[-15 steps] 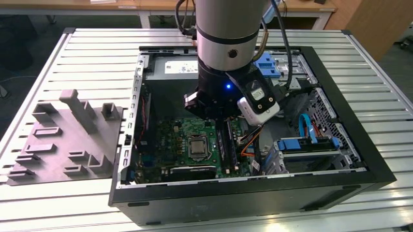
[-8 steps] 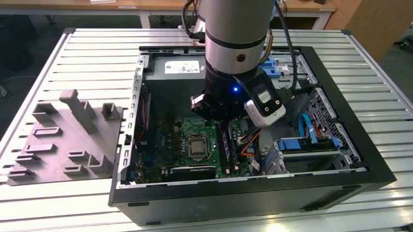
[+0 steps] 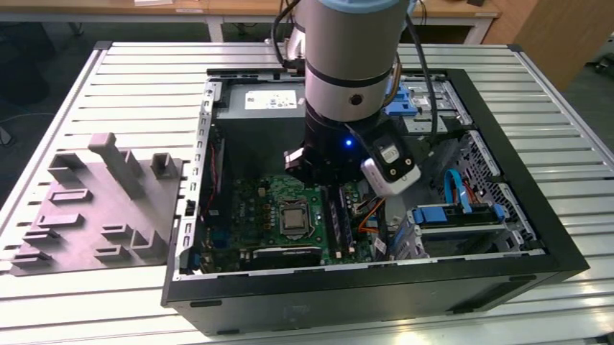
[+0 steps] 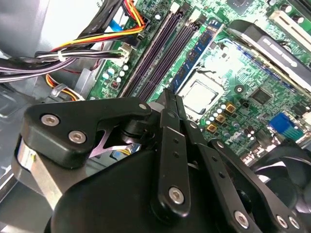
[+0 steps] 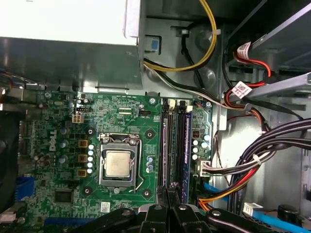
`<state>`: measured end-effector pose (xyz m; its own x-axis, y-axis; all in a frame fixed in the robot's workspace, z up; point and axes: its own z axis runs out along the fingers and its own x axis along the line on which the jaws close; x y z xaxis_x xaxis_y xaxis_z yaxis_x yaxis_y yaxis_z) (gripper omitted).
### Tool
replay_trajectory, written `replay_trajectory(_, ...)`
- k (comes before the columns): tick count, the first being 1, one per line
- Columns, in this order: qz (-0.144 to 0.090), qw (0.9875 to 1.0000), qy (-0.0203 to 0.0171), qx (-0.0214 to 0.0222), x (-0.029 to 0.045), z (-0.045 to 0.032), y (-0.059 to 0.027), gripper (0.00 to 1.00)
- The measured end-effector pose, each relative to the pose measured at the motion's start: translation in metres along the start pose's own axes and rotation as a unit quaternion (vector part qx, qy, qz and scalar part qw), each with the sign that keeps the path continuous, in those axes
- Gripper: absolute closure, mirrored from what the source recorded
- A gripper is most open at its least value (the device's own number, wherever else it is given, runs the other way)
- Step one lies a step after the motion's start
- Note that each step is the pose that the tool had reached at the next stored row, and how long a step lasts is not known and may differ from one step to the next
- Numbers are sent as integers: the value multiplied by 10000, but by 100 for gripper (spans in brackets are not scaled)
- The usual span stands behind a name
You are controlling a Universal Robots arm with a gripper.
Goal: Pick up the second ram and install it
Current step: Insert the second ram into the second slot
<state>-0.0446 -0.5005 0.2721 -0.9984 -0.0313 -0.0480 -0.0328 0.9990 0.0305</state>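
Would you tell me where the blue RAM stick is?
In both wrist views the RAM stick is held in the gripper above the memory slots, between CPU socket and cables.

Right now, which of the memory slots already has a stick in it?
None that I can see: a blue board is held above them; the slots look empty.

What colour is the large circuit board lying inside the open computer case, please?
Green; the flat green motherboard shows best in the first wrist view.

bright even light, soft shadows, mild glare
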Motion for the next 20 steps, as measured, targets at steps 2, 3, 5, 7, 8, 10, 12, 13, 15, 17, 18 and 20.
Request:
replay_trajectory(2, 5, 10000, 0, 1, 2, 29, -1, 89)
replay_trajectory(3, 6, 10000, 0, 1, 2, 40, -1, 89)
replay_trajectory(5, 7, 10000, 0, 0, 3, 53, -2, 89)
replay_trajectory(7, 7, 10000, 0, 1, 3, 56, -2, 89)
replay_trajectory(8, 7, 10000, 1, 2, 3, 56, -2, 89)
replay_trajectory(10, 7, 10000, 0, 1, 3, 58, -2, 89)
replay_trajectory(12, 9, 10000, 0, -2, -5, 65, -2, 89)
replay_trajectory(13, 12, 10000, 0, -2, -18, 70, -3, 89)
replay_trajectory(15, 23, 10000, 0, -3, -41, 81, -5, 89)
replay_trajectory(17, 44, 10000, 0, -4, -57, 97, -8, 89)
replay_trajectory(18, 63, 10000, -1, -4, -60, 108, -9, 89)
replay_trajectory(20, 135, 9999, -3, -2, -60, 128, -10, 89)
